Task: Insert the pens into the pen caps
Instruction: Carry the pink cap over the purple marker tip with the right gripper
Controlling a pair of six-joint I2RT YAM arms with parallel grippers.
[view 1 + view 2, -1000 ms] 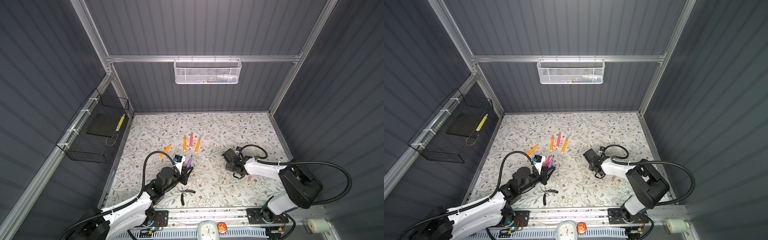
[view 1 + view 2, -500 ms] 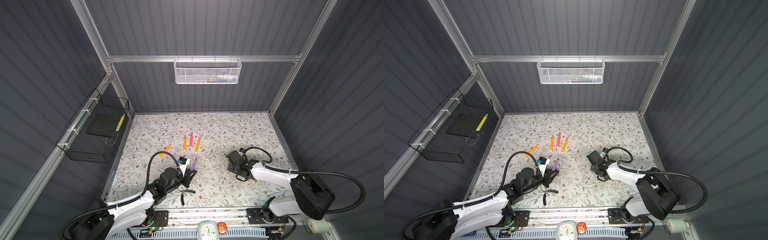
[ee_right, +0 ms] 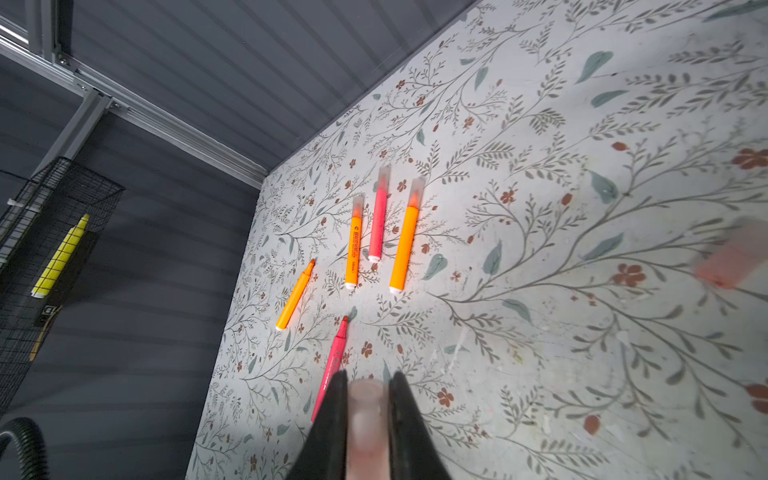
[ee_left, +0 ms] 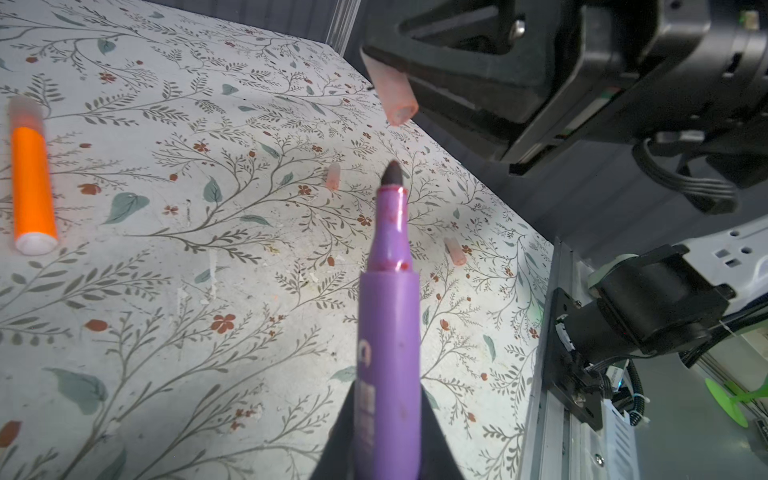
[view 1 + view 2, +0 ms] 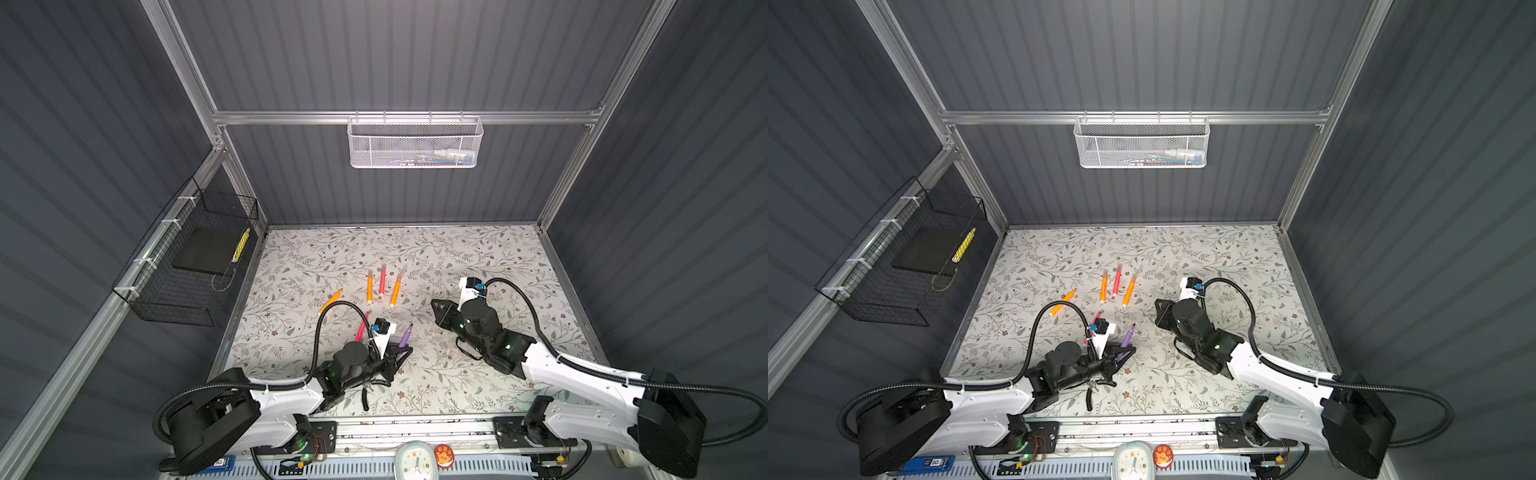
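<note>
Now my right gripper (image 3: pixel 366 384), clamped on a short translucent pale-pink plastic pen cap (image 4: pixel 392 97), has risen off the floral mat (image 4: pixel 166 291) toward the slim purple marker pen (image 4: pixel 388 316) clenched in my left gripper (image 5: pixel 402 353).

Dark grey ribbed walls (image 5: pixel 415 54) enclose the cell, framed by aluminium posts (image 5: pixel 178 62). A floral-patterned worktop (image 5: pixel 478 249) forms the base. A white mesh basket (image 5: pixel 415 145) hangs on the back rail (image 5: pixel 291 117); a black wire basket (image 5: pixel 174 291) is fixed to the left wall, and a small clock (image 5: pixel 415 461) sits at the front edge
</note>
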